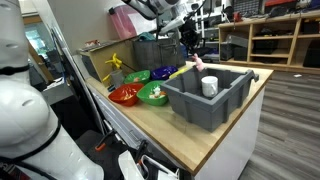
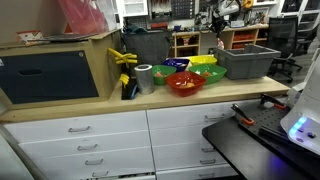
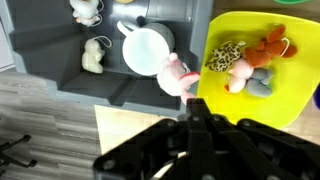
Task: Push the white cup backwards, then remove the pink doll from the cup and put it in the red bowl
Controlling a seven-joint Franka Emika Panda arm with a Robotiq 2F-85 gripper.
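Wooden workshop counter (image 1: 150,128) | hand (image 3: 194,102) pinched shut on pink doll (image 3: 175,76); doll at fingertips, in the air above grey bin's edge, higher than white cup (image 3: 146,50)

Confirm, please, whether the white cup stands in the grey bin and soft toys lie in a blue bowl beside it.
Not quite: the wrist view shows the bowl holding the soft toys is yellow, not blue. The white cup does stand in the grey bin.
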